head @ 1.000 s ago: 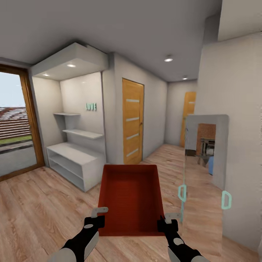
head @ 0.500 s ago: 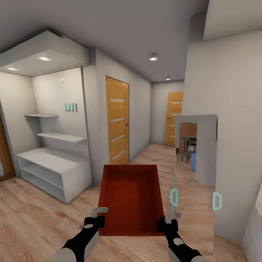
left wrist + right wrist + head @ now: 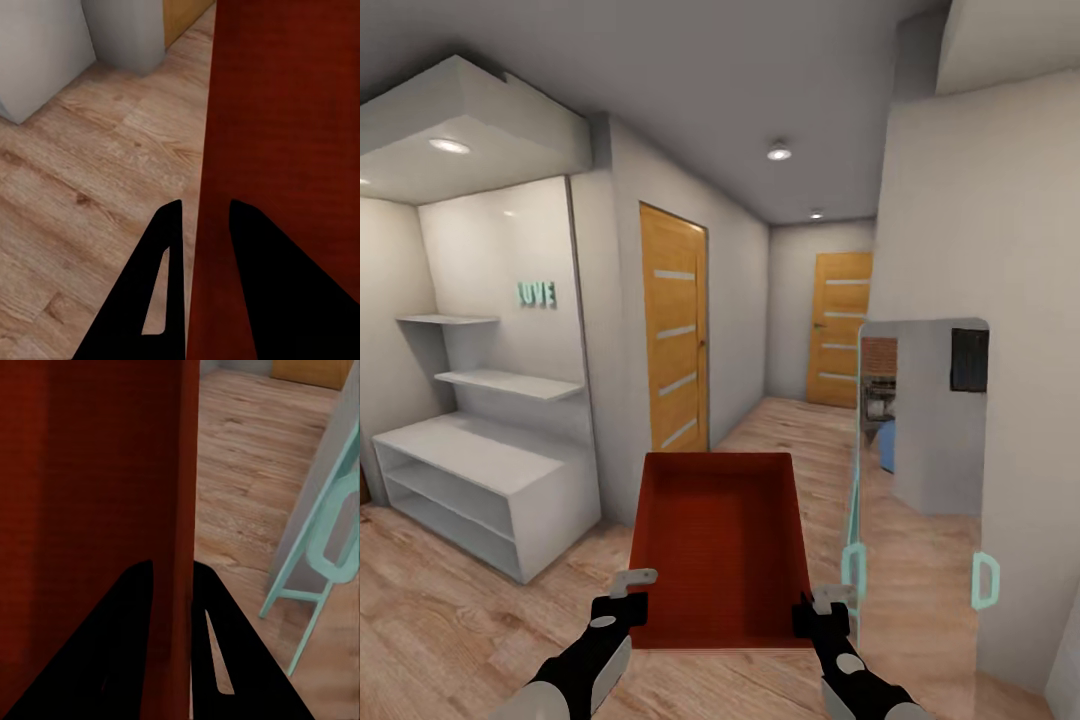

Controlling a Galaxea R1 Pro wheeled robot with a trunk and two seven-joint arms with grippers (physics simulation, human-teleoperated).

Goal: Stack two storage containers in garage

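One red-orange storage container (image 3: 718, 545) hangs level in front of me over light wood-plank flooring, open side up and empty. My left gripper (image 3: 628, 592) is shut on its left wall near the close corner. My right gripper (image 3: 822, 603) is shut on its right wall. In the left wrist view the black fingers (image 3: 169, 247) straddle the container's wall (image 3: 285, 135). The right wrist view has that gripper's fingers (image 3: 135, 607) pinching the other wall (image 3: 90, 487) the same way. The garage is out of view.
A white shelf unit (image 3: 480, 480) fills an alcove at the left. A corridor runs ahead past a wooden door (image 3: 675, 340) to a second wooden door (image 3: 842, 325). Close on the right stands a mirror panel (image 3: 920, 440) with teal handles (image 3: 984, 580), against a white wall.
The whole view has shifted as the camera turned right and advanced: the window has left the picture and the shelf unit slid left. The container sits unchanged in both grippers.
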